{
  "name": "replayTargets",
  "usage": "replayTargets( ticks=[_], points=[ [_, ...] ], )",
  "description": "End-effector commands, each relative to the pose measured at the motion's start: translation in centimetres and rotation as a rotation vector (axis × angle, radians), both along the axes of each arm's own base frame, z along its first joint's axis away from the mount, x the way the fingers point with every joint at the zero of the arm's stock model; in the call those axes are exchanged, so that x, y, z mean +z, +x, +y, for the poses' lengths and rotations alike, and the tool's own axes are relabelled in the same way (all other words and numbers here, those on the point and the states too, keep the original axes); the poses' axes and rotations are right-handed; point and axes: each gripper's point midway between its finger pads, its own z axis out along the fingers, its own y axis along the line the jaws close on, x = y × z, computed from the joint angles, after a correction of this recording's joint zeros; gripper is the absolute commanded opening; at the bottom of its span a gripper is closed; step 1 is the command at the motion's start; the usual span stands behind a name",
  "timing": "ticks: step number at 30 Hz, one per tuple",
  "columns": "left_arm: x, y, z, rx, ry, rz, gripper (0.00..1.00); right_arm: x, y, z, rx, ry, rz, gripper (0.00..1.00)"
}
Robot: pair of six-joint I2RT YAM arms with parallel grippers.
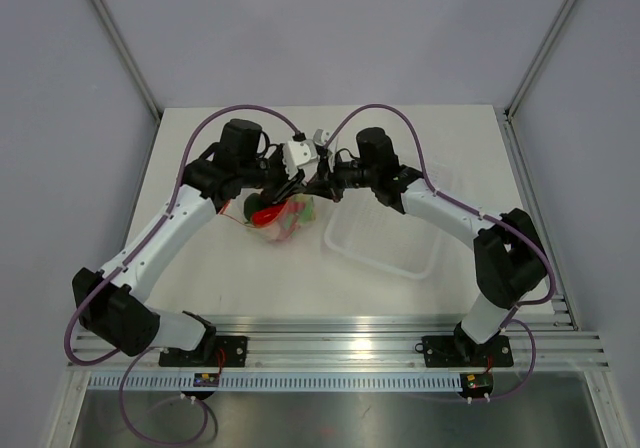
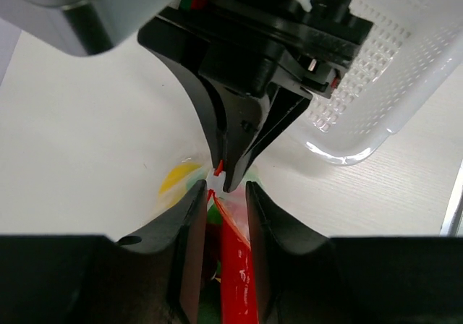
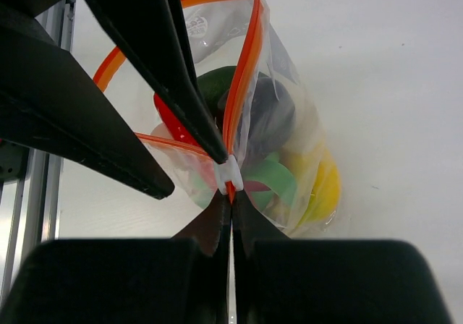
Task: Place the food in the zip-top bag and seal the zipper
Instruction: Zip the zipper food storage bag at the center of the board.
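Food (image 3: 318, 186) inside bag (image 3: 281, 64); zipper (image 3: 242, 71) gaping, unsealed. Right gripper (image 3: 231, 201) clamped on zipper end; left gripper (image 2: 224, 190) parted, straddling it.

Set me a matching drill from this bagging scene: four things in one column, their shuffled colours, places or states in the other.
Things:
1. zipper
2. banana
3. tray
4. right claw

Descriptions:
A. yellow, inside the bag
B. pinched shut on the zipper's end
C. orange-red, gaping in a loop
D. clear and rigid, lying beside the bag

Pairs: 1-C; 2-A; 3-D; 4-B
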Motion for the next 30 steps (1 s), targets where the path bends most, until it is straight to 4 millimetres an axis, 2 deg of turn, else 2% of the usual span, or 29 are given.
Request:
replayTargets(
  ticks=[1,5,15,19,23,27,30],
  points=[
    [1.1,-0.7,-0.9,-0.101,-0.041,-0.025,0.31,4.3,-0.9,0.2,0.046,0.078,-0.098,0.00],
    [0.2,-1.4,-1.1,-0.145,-0.038,0.031,0.31,4.1,-1.0,0.2,0.050,0.077,-0.094,0.00],
    [-0.8,-0.5,-1.6,-0.144,-0.044,0.079,0.27,4.1,-1.1,0.2,0.055,0.077,-0.093,0.00],
    [-0.8,-0.5,-1.4,-0.136,-0.052,0.090,0.22,4.0,-1.0,0.2,0.050,0.073,-0.098,0.00],
    [0.0,-0.8,-1.1,-0.140,-0.076,0.075,0.08,3.7,-0.8,0.1,0.045,0.067,-0.095,0.00],
    [0.1,-0.7,-0.8,-0.128,-0.076,0.063,0.00,4.0,-0.6,0.2,0.038,0.075,-0.103,0.00],
    [-0.1,-0.8,-0.6,-0.115,-0.071,0.074,0.00,4.7,0.1,0.1,0.003,0.096,-0.107,0.00]
  ],
)
